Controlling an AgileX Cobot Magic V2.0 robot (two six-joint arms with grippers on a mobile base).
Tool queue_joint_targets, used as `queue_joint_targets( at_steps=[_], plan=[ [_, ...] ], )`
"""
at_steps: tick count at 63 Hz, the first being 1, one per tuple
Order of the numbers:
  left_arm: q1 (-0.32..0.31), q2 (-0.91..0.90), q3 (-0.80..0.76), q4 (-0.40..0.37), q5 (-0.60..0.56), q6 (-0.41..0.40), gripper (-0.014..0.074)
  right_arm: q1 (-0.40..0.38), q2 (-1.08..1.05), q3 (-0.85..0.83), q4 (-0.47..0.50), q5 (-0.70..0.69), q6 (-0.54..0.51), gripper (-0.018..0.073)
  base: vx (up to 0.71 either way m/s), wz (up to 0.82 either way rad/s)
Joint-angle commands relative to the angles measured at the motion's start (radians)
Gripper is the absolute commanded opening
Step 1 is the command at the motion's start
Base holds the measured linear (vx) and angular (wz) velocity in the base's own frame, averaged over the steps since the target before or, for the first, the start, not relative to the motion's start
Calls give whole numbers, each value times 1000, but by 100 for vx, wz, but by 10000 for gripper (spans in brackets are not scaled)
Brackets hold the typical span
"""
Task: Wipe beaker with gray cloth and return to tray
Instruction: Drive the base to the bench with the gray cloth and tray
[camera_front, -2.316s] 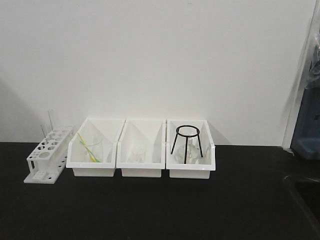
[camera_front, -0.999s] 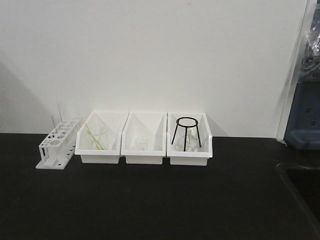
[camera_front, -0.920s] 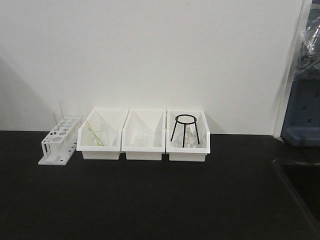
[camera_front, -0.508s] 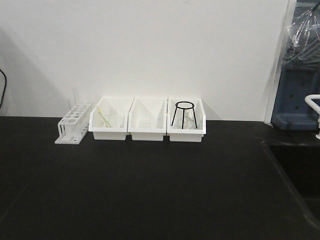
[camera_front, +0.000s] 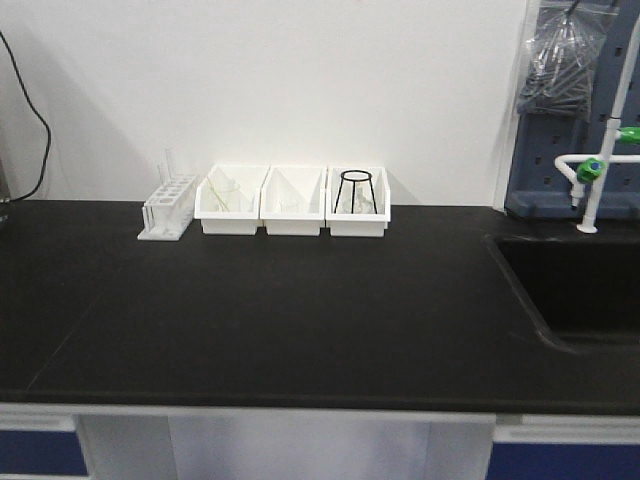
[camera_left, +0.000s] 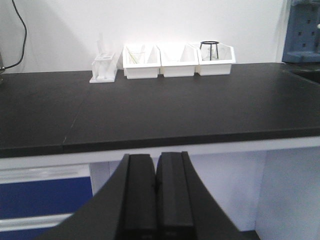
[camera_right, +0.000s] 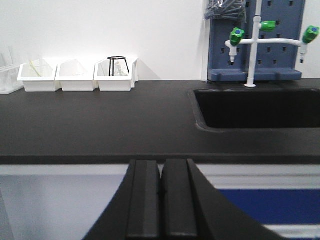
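The gray cloth and the tray are out of view. Small clear glass pieces sit in the white bins (camera_front: 293, 203), too small to tell whether one is the beaker. In the left wrist view my left gripper (camera_left: 156, 159) is shut with nothing between its fingers, low in front of the black bench's front edge (camera_left: 160, 140). My right gripper (camera_right: 161, 164) is likewise shut and empty, below the bench edge (camera_right: 150, 159). Neither gripper shows in the front view.
Three white bins stand in a row at the back wall, the right one holding a black tripod stand (camera_front: 357, 190). A white test tube rack (camera_front: 168, 208) stands left of them. A sink (camera_front: 580, 285) with green-handled taps (camera_right: 255, 35) lies at the right.
The front view has drawn back from the bins. They look smaller and farther, and the bench's front edge, the sink and the taps have come into view.
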Motion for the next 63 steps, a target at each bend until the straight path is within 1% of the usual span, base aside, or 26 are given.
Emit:
queue_joint_targets(
  at_steps=[1,23,35,48,63],
  plan=[
    [-4,-14,31,-2,-80,-9,-6,-5,-9,5,-2,-80,-6,-11,-46,-5],
    [-4,-14,31,-2,-80,-9,-6,-5,-9,5,-2,-80,-6,-11,-43,-5],
    [-4,-14,31,-2,-80,-9,-6,-5,-9,5,-2,-80,-6,-11,-36,-19],
    [-4,-14,31,-2,-80,-9,-6,-5,-9,5,-2,-80,-6,-11,-29,-39],
    [-4,-14,31,-2,-80,-9,-6,-5,-9,5,-2,-80,-6,-11,-21,-58]
  ],
)
